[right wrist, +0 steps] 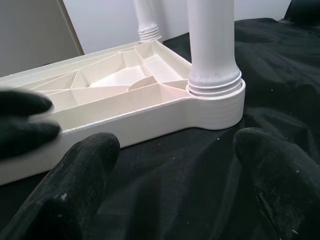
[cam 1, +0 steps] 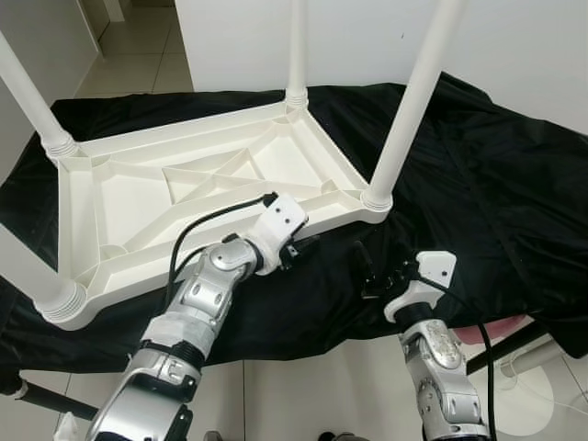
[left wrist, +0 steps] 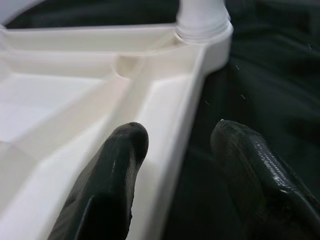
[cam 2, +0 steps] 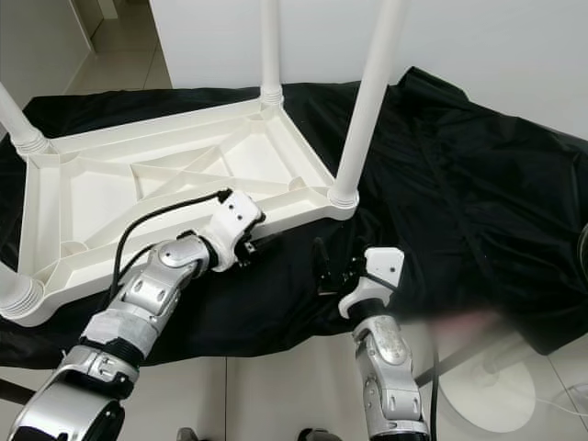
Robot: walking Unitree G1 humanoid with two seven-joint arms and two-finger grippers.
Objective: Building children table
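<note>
Left gripper (cam 1: 296, 246): jaws spread, straddling the near rim of the upturned children table (cam 1: 138, 197), which lies legs-up on a black cloth (cam 1: 478, 165). Right gripper (cam 1: 375, 272): jaws spread, empty, beside the table's near corner leg (cam 1: 404, 110). Risk: a one-rim pinch may slip or tilt the table.

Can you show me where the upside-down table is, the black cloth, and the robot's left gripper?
table (cam 1: 129, 197), left eye view, ribbed underside.
black cloth (cam 1: 487, 184), left eye view, bare middle.
left gripper (left wrist: 177, 145), left wrist view, between fingertips astride the table rim.

Black cloth (cam 1: 478, 184) right of tabletop (cam 1: 138, 197) lay open; upright legs (cam 1: 409, 101) (four corners) blocked reach w/in frame.
</note>
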